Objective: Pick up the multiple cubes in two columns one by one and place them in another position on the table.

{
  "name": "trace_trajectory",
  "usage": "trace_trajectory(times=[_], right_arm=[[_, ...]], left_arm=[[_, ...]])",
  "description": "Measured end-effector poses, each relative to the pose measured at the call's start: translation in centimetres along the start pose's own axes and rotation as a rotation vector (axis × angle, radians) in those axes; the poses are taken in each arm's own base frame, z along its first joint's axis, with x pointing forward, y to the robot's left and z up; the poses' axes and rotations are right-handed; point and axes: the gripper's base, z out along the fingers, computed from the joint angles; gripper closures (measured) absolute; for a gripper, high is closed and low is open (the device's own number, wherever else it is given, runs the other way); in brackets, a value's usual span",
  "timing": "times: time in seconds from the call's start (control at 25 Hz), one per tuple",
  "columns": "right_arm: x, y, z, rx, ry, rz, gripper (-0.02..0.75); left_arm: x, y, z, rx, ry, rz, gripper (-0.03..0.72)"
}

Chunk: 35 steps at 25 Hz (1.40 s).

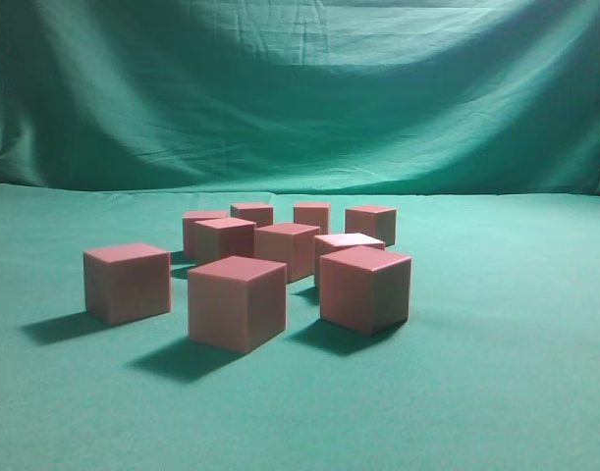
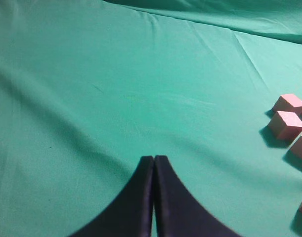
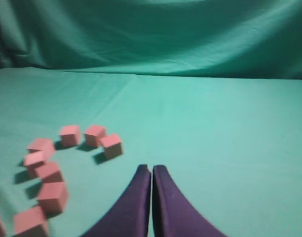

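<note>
Cubes [image 1: 237, 300] sit in a loose cluster on the table [image 1: 516, 392], and from the exterior view we count ten of them, all reddish-pink with duller sides, resting on the teal-green cloth in front of the draped backdrop [image 1: 300, 88]. We see three at the front: one off to the left [image 1: 127, 282], one in the middle nearest the camera, and one to the right [image 1: 365, 287]. Behind these the rest crowd together, several partly hidden by their neighbours, so we cannot say which of them touch. No cube is stacked on another as far as we can tell. Neither arm appears in the exterior view. In the left wrist view our left gripper [image 2: 154, 159] hangs over bare cloth with its two dark fingers pressed together and nothing between them; a few cubes [image 2: 285, 124] lie well apart from it at the right edge of that view. In the right wrist view our right gripper [image 3: 151, 170] is likewise closed tip to tip and empty, above the cloth, with the cubes [image 3: 111, 146] spread in a curving line to its left, the nearest of them near the fingers but not touching. That picture is slightly blurred, so we leave the finer details of the lower cubes unsaid.
</note>
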Motion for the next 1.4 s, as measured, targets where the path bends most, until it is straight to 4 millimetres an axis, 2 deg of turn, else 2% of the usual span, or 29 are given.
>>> trace_trajectory(times=[0.2,0.32,0.76,1.4], right_arm=[[3.4,-1.0,0.5,0.128,0.004,0.009,0.738],[4.4,-1.4,0.7,0.185,0.026,0.021,0.738],[5.1,-1.8,0.5,0.274,0.09,0.046,0.738],[5.3,-1.8,0.5,0.28,0.104,0.096,0.738]], left_arm=[[0.0,0.0,0.0,0.0,0.0,0.0,0.688],[0.0,0.0,0.0,0.0,0.0,0.0,0.688],[0.0,0.0,0.0,0.0,0.0,0.0,0.688],[0.0,0.0,0.0,0.0,0.0,0.0,0.688]])
